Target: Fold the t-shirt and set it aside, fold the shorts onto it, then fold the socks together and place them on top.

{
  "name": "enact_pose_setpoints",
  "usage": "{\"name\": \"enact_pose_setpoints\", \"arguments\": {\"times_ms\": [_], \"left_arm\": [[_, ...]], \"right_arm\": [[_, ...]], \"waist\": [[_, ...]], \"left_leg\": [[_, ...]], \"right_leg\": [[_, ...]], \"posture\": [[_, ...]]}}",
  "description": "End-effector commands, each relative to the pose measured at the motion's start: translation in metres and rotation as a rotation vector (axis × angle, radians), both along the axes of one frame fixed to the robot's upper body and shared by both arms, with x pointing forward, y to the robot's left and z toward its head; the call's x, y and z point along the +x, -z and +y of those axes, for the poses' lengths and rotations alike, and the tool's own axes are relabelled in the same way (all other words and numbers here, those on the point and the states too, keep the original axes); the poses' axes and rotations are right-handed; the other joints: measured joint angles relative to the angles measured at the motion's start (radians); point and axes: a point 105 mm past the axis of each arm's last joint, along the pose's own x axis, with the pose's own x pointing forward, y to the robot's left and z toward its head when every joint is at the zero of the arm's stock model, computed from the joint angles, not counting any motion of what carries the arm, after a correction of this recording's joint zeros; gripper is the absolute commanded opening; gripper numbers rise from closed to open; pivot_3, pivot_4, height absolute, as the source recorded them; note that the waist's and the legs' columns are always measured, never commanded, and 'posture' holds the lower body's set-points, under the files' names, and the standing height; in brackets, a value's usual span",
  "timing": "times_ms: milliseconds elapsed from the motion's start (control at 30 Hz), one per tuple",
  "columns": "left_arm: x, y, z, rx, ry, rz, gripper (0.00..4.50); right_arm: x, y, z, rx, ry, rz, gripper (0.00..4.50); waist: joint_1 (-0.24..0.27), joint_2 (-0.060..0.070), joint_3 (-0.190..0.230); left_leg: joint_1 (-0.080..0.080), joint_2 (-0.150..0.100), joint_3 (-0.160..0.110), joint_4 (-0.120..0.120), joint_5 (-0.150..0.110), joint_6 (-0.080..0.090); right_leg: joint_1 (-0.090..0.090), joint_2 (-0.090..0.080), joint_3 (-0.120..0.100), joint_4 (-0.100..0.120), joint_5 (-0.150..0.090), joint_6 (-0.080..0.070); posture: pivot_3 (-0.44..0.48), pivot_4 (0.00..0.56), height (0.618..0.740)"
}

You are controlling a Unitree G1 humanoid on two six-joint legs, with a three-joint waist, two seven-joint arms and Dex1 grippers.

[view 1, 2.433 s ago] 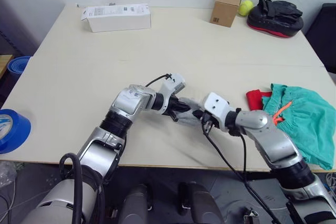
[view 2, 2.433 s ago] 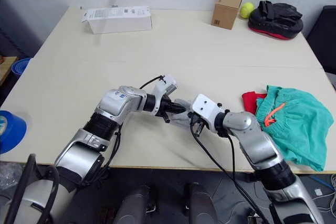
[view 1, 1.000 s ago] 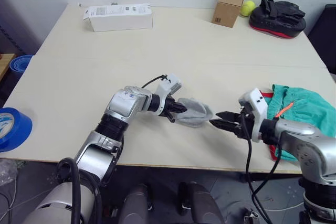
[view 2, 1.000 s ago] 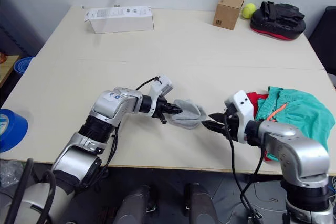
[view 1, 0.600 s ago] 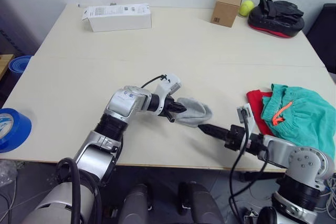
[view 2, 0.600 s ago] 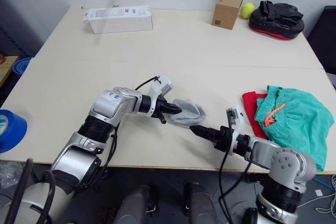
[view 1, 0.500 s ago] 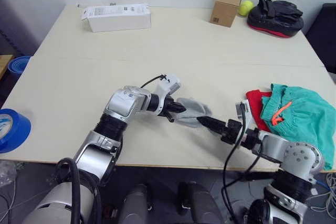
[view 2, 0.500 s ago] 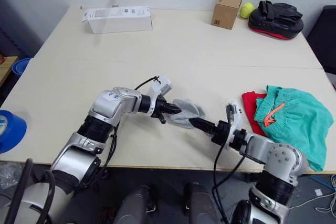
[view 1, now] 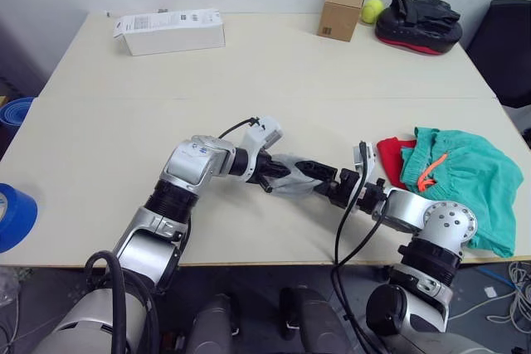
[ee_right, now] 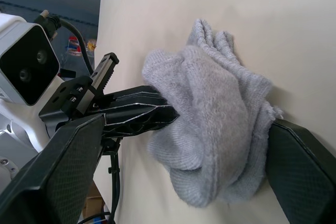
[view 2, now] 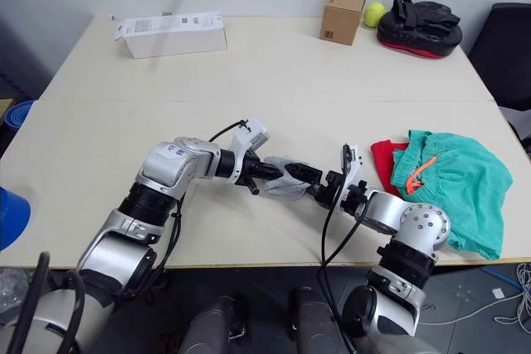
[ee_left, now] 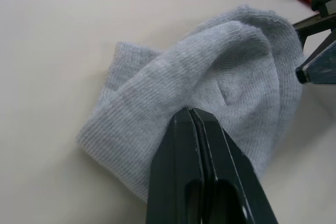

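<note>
There the grey socks [view 1: 286,178] lay bunched mid-bench [view 1: 274,80], left gripper [ee_left: 197,124] with jaws together on them, right gripper [view 1: 314,171] with jaws apart around them; shorts [view 1: 460,180] on t-shirt [view 1: 388,155] rested rightward.

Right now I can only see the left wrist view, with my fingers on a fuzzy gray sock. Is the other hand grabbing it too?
Observer: Not yet. The right gripper has its fingers spread wide, one on each side of the socks, not closed.
Operator: Is it one sock or more?
Observer: The right wrist view shows several gray layers bunched together, pinched by the left gripper.
Operator: Where's the pile they go on?
Observer: On the robot's right, near the edge of the table. The shorts lie folded over the t-shirt, apart from the socks.
</note>
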Motion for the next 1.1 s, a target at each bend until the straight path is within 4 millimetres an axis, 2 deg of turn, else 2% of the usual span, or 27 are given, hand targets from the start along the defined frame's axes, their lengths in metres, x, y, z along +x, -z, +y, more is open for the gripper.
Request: {"name": "enact_pose_setpoints", "arguments": {"times_ms": [33,67,200,367,500,533,633,767,900,967,1033,1100], "left_arm": [[-0.002,-0.006,-0.001,-0.016,0.003,-0.022,0.0],[-0.002,-0.006,-0.001,-0.015,0.002,-0.022,0.0],[-0.003,-0.005,0.001,-0.014,-0.001,-0.021,0.0],[-0.004,-0.003,0.003,-0.013,-0.006,-0.017,0.0],[-0.005,-0.002,0.004,-0.016,-0.01,-0.016,0.0],[-0.005,-0.003,0.004,-0.028,-0.009,-0.021,0.0],[-0.01,-0.022,0.004,-0.14,0.013,-0.048,0.6],[-0.035,-0.063,0.011,-0.32,0.124,-0.064,1.85],[-0.061,-0.093,0.035,-0.39,0.231,-0.146,3.21],[-0.065,-0.1,0.046,-0.397,0.236,-0.193,3.83],[-0.064,-0.104,0.053,-0.398,0.222,-0.243,4.49],[-0.063,-0.109,0.058,-0.412,0.21,-0.302,4.5]], "right_arm": [[-0.006,0.033,0.016,-0.062,-0.055,0.145,4.49],[-0.003,0.035,0.015,-0.069,-0.042,0.151,4.49],[0.004,0.04,0.011,-0.09,0.001,0.163,3.14],[0.003,0.039,0.006,-0.09,0.012,0.15,1.26],[0.001,0.036,-0.001,-0.09,0.028,0.132,0.18],[0.002,0.033,-0.003,-0.084,0.04,0.118,0.09],[0.001,0.018,-0.01,-0.059,0.058,0.054,0.09],[-0.005,-0.004,-0.018,-0.073,0.064,-0.042,0.09],[-0.018,-0.04,-0.038,-0.078,0.077,-0.22,0.09],[-0.032,-0.063,-0.054,-0.112,0.054,-0.34,0.09],[-0.049,-0.085,-0.081,-0.143,0.049,-0.423,0.09],[-0.063,-0.101,-0.122,-0.201,0.118,-0.438,0.09]], "waist": [[-0.003,0.0,0.0],[-0.004,0.0,0.0],[-0.005,0.0,-0.001],[-0.005,-0.001,-0.001],[0.001,-0.005,-0.006],[0.003,-0.005,-0.006],[0.005,-0.005,-0.006],[0.007,-0.001,-0.003],[0.008,0.004,0.0],[0.008,0.006,0.001],[0.017,0.006,0.001],[0.032,0.006,0.001]], "left_leg": [[0.0,0.0,0.0,0.0,0.0,0.0],[0.001,0.001,0.0,0.0,0.0,-0.001],[0.001,0.002,0.0,0.0,0.0,-0.002],[0.001,0.002,0.0,-0.001,0.0,-0.002],[0.001,0.002,0.0,-0.001,-0.002,-0.007],[0.001,0.002,0.0,-0.001,-0.003,-0.007],[0.0,0.002,0.0,-0.001,-0.003,-0.006],[-0.003,0.001,0.0,-0.004,0.0,-0.002],[-0.004,-0.001,0.0,-0.008,0.002,-0.007],[-0.006,-0.002,0.001,-0.008,0.002,-0.006],[-0.006,-0.003,0.001,-0.009,0.002,-0.005],[-0.006,-0.003,0.0,-0.008,0.0,-0.002]], "right_leg": [[0.0,0.001,0.0,0.0,0.0,0.0],[0.0,0.001,0.0,0.0,0.0,0.0],[0.0,0.002,0.0,0.0,0.0,0.0],[0.0,0.002,0.0,0.0,0.0,-0.001],[0.0,0.002,0.0,0.0,0.0,-0.001],[0.0,0.001,0.0,-0.001,0.0,-0.001],[0.0,0.0,0.0,-0.002,0.0,-0.001],[-0.004,0.0,0.0,-0.003,-0.001,-0.001],[-0.006,0.0,0.0,-0.004,-0.001,-0.002],[-0.006,0.0,0.0,-0.006,-0.002,-0.001],[-0.006,0.0,0.0,-0.008,-0.002,0.0],[-0.004,0.0,0.001,-0.01,-0.003,0.002]], "posture": [[0.0,0.15,0.74],[0.0,0.15,0.74],[0.0,0.15,0.74],[0.0,0.15,0.74],[0.0,0.15,0.74],[0.0,0.15,0.74],[0.0,0.15,0.74],[0.0,0.15,0.74],[0.0,0.15,0.74],[0.0,0.15,0.74],[0.0,0.15,0.74],[0.0,0.15,0.74]]}}
